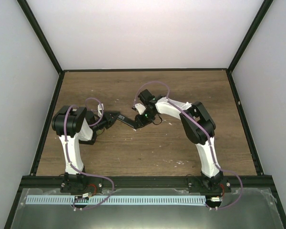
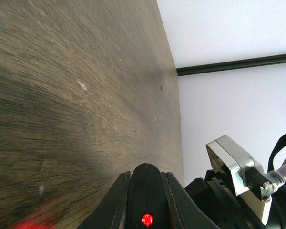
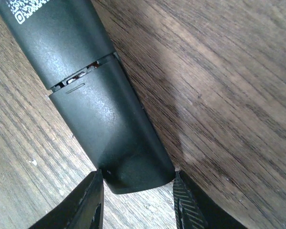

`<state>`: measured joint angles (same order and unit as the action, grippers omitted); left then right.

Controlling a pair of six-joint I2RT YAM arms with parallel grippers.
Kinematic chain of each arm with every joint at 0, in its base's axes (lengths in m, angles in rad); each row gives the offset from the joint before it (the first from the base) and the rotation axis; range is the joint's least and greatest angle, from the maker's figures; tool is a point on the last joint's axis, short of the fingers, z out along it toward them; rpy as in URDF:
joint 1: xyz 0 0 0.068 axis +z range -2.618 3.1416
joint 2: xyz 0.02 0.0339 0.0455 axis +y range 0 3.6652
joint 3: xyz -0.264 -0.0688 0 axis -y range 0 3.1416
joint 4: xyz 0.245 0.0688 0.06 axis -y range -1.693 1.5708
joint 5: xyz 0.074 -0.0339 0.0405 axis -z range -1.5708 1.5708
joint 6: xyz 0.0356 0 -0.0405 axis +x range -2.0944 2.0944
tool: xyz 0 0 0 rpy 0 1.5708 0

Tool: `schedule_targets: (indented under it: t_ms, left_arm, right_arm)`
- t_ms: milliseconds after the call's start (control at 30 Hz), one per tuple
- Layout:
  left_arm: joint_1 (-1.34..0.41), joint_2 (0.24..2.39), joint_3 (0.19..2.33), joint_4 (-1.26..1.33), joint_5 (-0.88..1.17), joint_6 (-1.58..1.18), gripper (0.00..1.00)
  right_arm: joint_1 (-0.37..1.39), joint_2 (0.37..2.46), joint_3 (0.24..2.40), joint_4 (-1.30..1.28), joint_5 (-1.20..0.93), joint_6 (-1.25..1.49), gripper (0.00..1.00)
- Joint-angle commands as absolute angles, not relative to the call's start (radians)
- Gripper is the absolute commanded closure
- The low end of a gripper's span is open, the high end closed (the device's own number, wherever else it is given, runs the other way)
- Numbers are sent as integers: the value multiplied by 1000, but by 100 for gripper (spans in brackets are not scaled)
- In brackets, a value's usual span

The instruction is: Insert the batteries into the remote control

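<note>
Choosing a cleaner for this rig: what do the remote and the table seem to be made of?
The remote looks like matte black plastic: smooth moulded shell, soft sheen, a thin seam at its cover. The table shows brown wood grain with small pale chips; solid wood or veneer cannot be told.

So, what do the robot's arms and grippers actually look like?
The left arm and right arm have white links with bulky black joints, and lilac cables loop along them. The right gripper's fingers are black, with textured inner faces.
</note>
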<state>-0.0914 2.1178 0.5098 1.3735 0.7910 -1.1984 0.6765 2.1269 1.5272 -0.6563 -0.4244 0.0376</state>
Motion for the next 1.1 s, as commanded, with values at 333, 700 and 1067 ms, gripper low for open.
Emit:
schedule_targets:
  t_ms: [333, 700, 1067]
  left_arm:
    - [-104, 2177, 513, 1311, 800, -1159, 98]
    - [-104, 2181, 515, 1316, 802, -1166, 98]
    - [-103, 2180, 510, 1318, 798, -1166, 98]
  right_arm:
    - [680, 2226, 1659, -697, -430, 22, 66]
    - [658, 2231, 1703, -694, -471, 51, 59]
    - [642, 2234, 1700, -669, -508, 94, 63]
